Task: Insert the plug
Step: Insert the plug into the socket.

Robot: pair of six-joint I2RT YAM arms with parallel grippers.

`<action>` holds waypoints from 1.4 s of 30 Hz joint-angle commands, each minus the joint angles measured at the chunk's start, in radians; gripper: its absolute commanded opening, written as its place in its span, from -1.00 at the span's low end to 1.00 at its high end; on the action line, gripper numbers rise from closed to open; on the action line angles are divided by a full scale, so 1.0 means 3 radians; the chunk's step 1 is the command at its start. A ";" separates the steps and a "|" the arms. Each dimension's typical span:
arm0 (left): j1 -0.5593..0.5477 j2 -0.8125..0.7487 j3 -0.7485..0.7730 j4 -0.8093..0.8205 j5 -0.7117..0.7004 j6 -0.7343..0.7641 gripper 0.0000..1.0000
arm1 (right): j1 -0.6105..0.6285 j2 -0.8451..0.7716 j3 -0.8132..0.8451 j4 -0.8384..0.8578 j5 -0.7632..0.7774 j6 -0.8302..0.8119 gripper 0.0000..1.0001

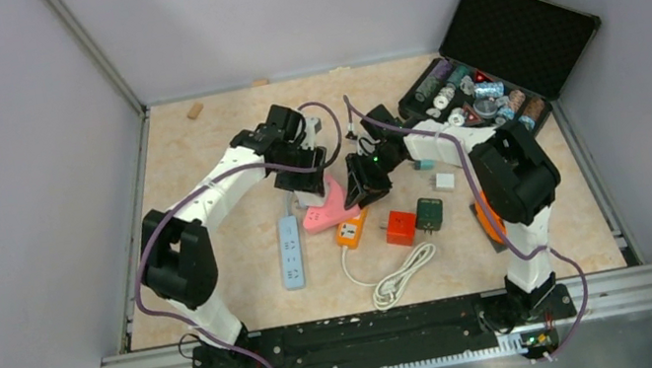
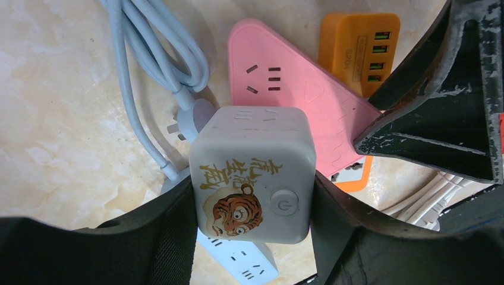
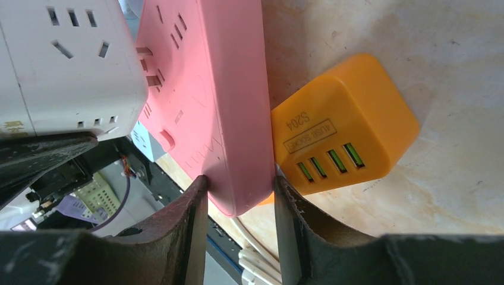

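My left gripper (image 2: pixel 252 205) is shut on a white cube socket (image 2: pixel 252 172) with a tiger print and a power button. In the top view this gripper (image 1: pixel 307 185) sits at the left end of the pink triangular power strip (image 1: pixel 329 211). My right gripper (image 3: pixel 241 190) is shut on the edge of the pink strip (image 3: pixel 208 101) and holds it tilted on its side. The cube (image 3: pixel 65 71) has metal prongs (image 3: pixel 145 64) that meet the pink strip's socket face. The pink strip's socket holes (image 2: pixel 264 77) show just beyond the cube.
An orange USB charger (image 3: pixel 345 124) lies against the pink strip. A pale blue power strip (image 1: pixel 290 250) with its cable (image 2: pixel 160 59) lies to the left. A red cube (image 1: pixel 399 228), a dark adapter (image 1: pixel 428 214), a coiled white cable (image 1: pixel 404 276) and an open black case (image 1: pixel 492 66) are nearby.
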State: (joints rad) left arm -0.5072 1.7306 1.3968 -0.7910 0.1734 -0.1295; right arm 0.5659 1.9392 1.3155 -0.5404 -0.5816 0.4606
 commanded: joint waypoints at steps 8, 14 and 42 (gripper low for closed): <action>-0.0047 0.0094 -0.0259 0.0271 -0.0115 0.0186 -1.00 | 0.0052 0.0375 -0.0349 -0.0396 0.0545 -0.0221 -1.00; -0.0084 0.0117 -0.0444 0.0513 0.0158 0.0140 -1.00 | 0.0051 0.0411 -0.0352 -0.0390 0.0492 -0.0226 -1.00; -0.0082 -0.0951 -0.2246 0.2049 0.0073 -0.0834 -1.00 | 0.0052 0.0429 -0.0254 -0.0479 0.0377 -0.0211 -1.00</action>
State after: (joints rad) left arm -0.5045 1.4544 0.8574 -0.1513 0.1555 -0.3008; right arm 0.5579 1.9537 1.3113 -0.5591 -0.6800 0.4732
